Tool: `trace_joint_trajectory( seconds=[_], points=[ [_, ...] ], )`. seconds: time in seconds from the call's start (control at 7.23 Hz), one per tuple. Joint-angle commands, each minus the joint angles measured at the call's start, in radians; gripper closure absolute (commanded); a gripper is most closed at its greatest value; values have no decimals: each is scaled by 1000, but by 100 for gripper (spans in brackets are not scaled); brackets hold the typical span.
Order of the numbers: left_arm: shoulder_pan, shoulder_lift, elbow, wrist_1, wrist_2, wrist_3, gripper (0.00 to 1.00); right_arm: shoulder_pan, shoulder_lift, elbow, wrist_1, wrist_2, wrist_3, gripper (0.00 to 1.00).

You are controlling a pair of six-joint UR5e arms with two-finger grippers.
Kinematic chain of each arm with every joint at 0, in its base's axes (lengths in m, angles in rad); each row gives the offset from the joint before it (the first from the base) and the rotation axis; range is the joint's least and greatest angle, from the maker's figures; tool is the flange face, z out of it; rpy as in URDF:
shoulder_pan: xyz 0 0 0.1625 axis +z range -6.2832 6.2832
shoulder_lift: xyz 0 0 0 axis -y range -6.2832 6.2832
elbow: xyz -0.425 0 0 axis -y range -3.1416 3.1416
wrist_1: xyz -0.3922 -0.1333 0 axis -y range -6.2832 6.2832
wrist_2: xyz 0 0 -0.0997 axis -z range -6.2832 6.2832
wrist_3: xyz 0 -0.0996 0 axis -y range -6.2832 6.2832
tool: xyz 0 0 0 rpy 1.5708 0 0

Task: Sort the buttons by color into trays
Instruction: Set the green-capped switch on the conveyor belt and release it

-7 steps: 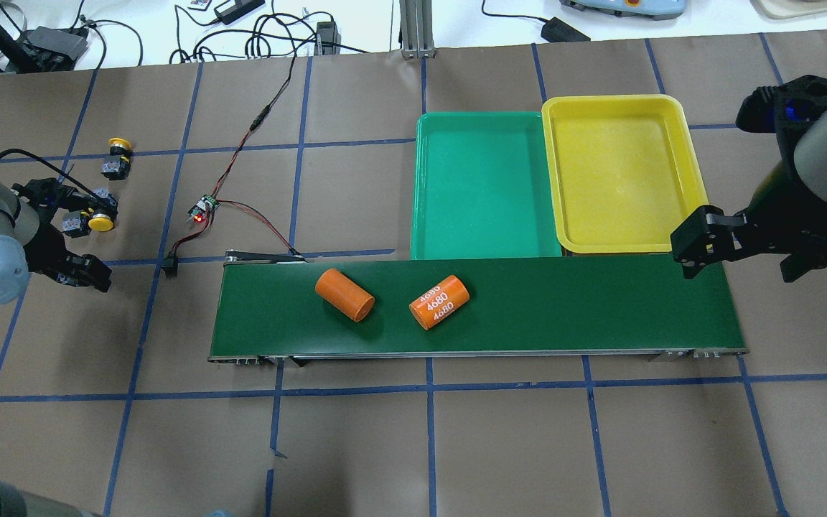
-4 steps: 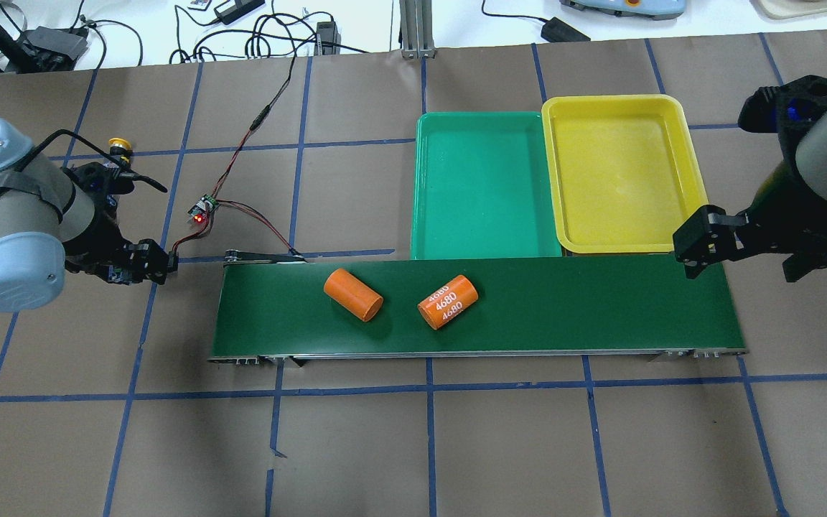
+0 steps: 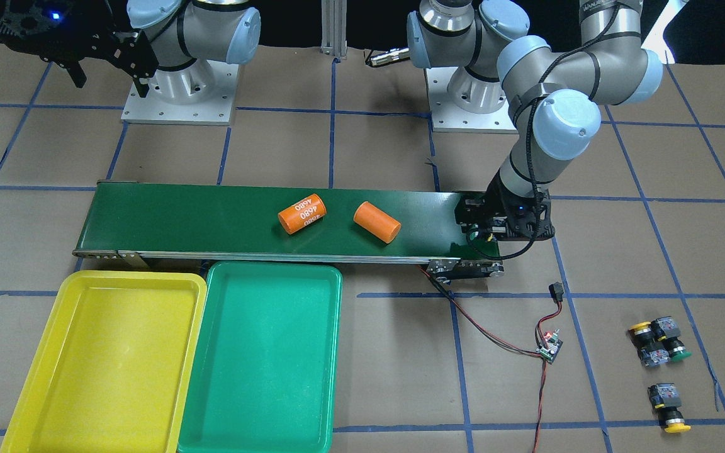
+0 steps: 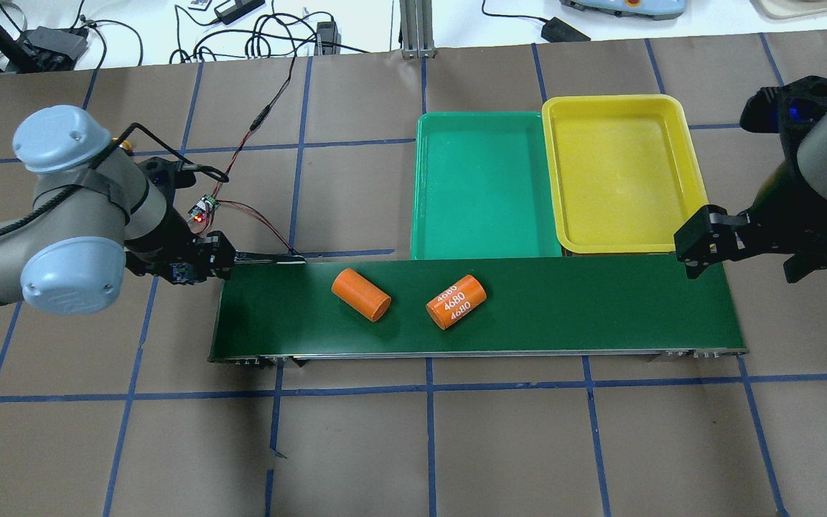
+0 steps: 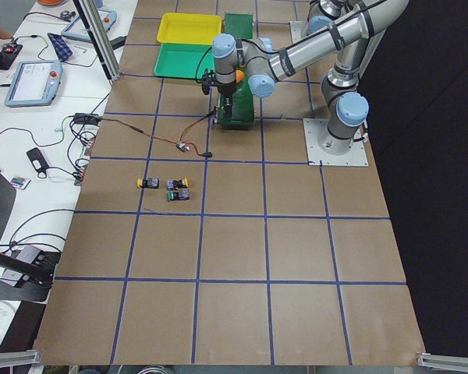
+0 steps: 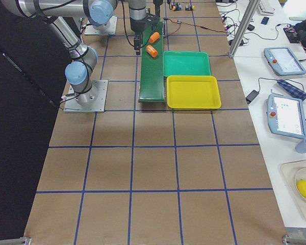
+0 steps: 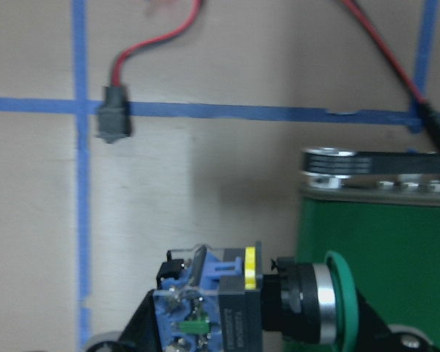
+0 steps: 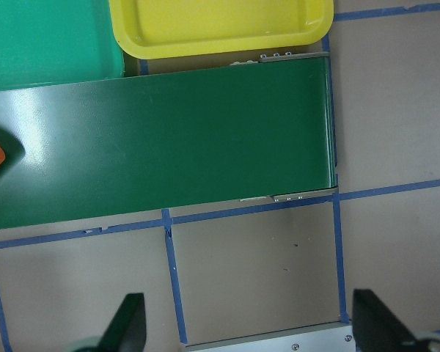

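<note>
The left fingers (image 7: 141, 331) are clenched on a small push-button with a round green mushroom cap and a black-grey switch body (image 7: 253, 308). They carry it on its side, cap pointing toward the long dark-green conveyor belt (image 4: 564, 301). The cap sits right at the belt's end on the left arm's side. Whether the button touches the belt cannot be told.

Three more push-buttons lie on the brown paper-covered counter (image 4: 456, 445), well apart from the belt and beyond that same end. One with a yellow cap (image 3: 649, 329) and one with a green cap (image 3: 668, 354) lie just beside each other. A second yellow-capped one (image 3: 668, 406) lies near them, farther from the belt.

On the belt rest a plain orange cylinder (image 4: 361, 294) and an orange cylinder printed 4680 (image 4: 455, 301), near each other around its middle.

A shallow green plastic tray (image 4: 485, 187) and a bright yellow plastic tray (image 4: 622, 172) sit side by side along the belt's long edge away from the robot. The green one is by the belt's middle and the yellow one toward the right arm's end.

The right fingers (image 8: 126, 326) are released, spread wide, hanging above the counter near that end of the belt.

A small circuit board with a red light (image 4: 203, 210) lies near the belt's left-arm end, trailing red and black wires.
</note>
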Motion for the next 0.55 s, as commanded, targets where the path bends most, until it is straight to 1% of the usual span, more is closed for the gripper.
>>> trace_joint_trajectory(
  seconds=[0.0, 0.14, 0.28, 0.42],
  points=[
    [-31, -12, -38, 2, 1, -10, 11, 1, 0, 0, 0, 4, -1, 0],
    [-26, 11, -26, 4, 4, 0, 3, 1, 0, 1, 0, 4, -1, 0],
    [3, 28, 3, 3, 17, 14, 0, 0, 0, 0, 0, 0, -1, 0],
    [109, 10, 53, -13, 16, 107, 0, 1, 0, 0, 0, 3, -1, 0]
  ],
)
